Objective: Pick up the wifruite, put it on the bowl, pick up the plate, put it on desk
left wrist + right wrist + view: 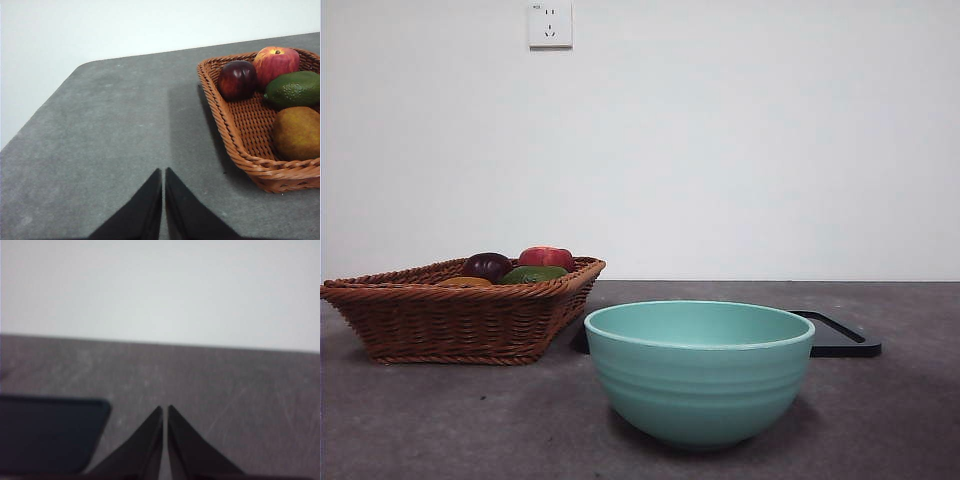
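On the desk point(440, 420), bowl point(699, 372) empty, basket point(460, 320) holding fruit.

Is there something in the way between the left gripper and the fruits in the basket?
Nothing visible does. The left gripper, jaws shut, hangs over bare desk beside the wicker basket. Only the basket's low rim lies between it and the fruits, such as the plum. The basket is open on top.

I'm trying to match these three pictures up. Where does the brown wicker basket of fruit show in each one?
Front view: the wicker basket sits at the left on the desk, behind and left of the bowl.
Left wrist view: the basket fills the right side, fruit visible inside.
Right wrist view: not in it.
Shared landmark: the grey desk and the pale wall appear in all three.
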Controlling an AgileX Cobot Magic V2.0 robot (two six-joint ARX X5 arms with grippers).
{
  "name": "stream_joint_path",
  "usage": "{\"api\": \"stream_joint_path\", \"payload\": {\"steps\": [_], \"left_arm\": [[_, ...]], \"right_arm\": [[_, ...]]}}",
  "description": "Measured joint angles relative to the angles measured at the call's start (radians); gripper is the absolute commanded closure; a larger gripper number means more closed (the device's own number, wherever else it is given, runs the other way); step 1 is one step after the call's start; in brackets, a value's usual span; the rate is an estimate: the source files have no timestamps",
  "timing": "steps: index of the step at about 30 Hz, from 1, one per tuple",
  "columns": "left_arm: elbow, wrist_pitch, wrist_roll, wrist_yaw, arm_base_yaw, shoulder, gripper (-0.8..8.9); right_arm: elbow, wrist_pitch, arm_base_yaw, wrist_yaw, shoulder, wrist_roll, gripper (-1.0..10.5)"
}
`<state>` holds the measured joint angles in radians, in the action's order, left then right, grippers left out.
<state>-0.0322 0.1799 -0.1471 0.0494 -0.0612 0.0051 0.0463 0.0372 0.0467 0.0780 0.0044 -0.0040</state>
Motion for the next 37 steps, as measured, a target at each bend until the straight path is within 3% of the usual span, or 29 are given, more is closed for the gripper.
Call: {"api": "stream_joint_path", "payload": {"steps": [14, 37], "left_arm": [[0.0, 0.0, 0.0, 0.0, 0.0, 0.0, 8.05], [0.0, 0.0, 0.0, 0.0, 0.0, 0.0, 8.05]], "right_arm": [[-0.03, 0.132, 0.0, 0.0, 0.0, 0.0, 9.4], [-0.03, 0.129, 0.0, -0.001, 0.002, 0.003, 9.4]]}}
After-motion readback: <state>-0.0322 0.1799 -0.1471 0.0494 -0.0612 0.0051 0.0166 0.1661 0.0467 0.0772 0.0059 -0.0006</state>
